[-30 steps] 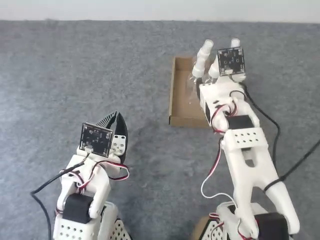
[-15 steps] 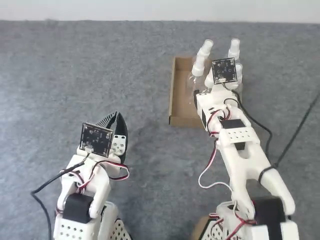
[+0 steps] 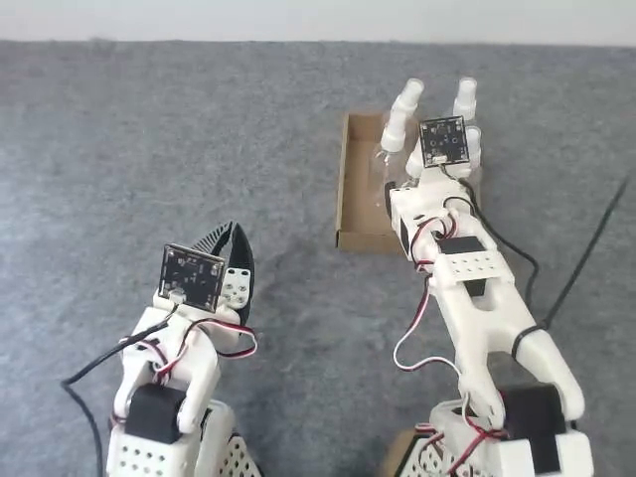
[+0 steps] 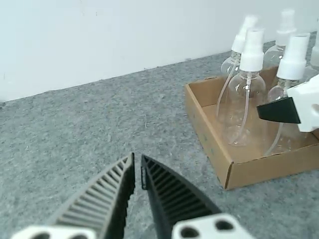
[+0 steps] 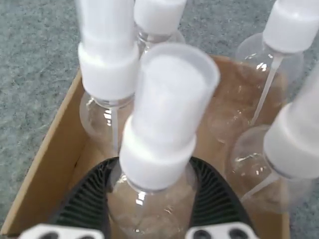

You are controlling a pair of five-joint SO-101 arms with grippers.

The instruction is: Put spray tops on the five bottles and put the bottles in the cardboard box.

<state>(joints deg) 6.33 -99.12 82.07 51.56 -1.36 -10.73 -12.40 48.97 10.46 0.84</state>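
Both arms are white plastic shells with black motor blocks at the joints. The left arm point(image 3: 164, 393) carries a square black circuit board point(image 3: 191, 276) with a small lens, and the right arm point(image 3: 492, 318) bears a like board point(image 3: 444, 141). Thin red, white and black wires point(image 3: 415, 343) loop past the joints. A thicker black cable point(image 3: 586, 260) trails from the right arm. Rows of small round holes dot a white plate point(image 3: 475, 266). The left hand point(image 4: 138, 160) and the right hand point(image 5: 152, 199) have black ribbed fingers point(image 4: 172, 194) on white mounts with dark screw holes.
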